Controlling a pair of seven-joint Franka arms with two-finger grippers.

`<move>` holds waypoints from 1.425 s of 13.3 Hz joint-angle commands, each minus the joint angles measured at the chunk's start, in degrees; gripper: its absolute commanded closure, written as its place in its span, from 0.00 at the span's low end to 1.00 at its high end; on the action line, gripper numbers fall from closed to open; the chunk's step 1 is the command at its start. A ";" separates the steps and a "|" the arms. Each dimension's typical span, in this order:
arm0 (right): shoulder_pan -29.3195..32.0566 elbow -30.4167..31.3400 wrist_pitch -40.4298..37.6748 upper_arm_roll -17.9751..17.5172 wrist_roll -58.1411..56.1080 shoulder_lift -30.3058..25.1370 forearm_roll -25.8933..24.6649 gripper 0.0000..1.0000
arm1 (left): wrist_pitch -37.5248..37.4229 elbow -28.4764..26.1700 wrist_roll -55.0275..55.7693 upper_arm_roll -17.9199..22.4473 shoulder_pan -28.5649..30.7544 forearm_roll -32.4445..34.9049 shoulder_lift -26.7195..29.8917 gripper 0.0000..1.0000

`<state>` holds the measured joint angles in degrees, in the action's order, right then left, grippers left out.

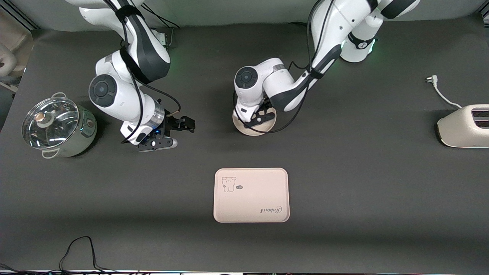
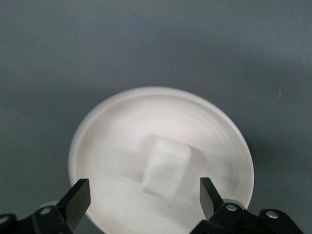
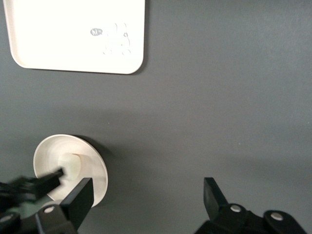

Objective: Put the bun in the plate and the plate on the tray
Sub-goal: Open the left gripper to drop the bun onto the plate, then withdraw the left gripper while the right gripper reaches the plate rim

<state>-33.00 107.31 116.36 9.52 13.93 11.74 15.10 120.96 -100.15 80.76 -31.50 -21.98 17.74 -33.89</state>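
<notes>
Off-white bun [image 2: 165,168] is sitting in the cream plate [image 2: 122,122], w/ the left gripper [image 2: 144,197] hanging right over it, fingers spread wide, gripping nothing. Plate is resting on the table farther from the front camera than the pink tray [image 1: 251,194], well apart from it. Right gripper [image 1: 168,133] is waiting open over bare table, toward the pot [image 1: 57,126] from the plate.

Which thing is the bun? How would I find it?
Start at the big pinkish tray with the cartoon animal, then look farther from the front camera to the round white plate under the left gripper. The bun lies in the plate: a small off-white blocky lump, the only thing in it.
</notes>
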 commanded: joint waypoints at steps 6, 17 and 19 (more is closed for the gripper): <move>-9.33 0.97 8.85 0.59 8.37 4.77 1.34 0.00 | -16.28 3.11 -33.53 -1.37 28.19 -6.57 20.59 0.00; -23.06 6.48 22.56 1.20 14.99 15.60 -0.33 0.05 | -21.99 1.63 -62.62 35.85 13.84 -16.24 31.59 0.00; -25.26 13.95 33.87 1.21 15.07 15.25 -0.77 0.04 | -22.08 1.62 -65.81 37.21 13.81 -16.24 31.78 0.00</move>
<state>-54.93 114.02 141.48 9.61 28.25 28.27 15.23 98.97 -96.38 18.49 2.25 -6.06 2.57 -4.01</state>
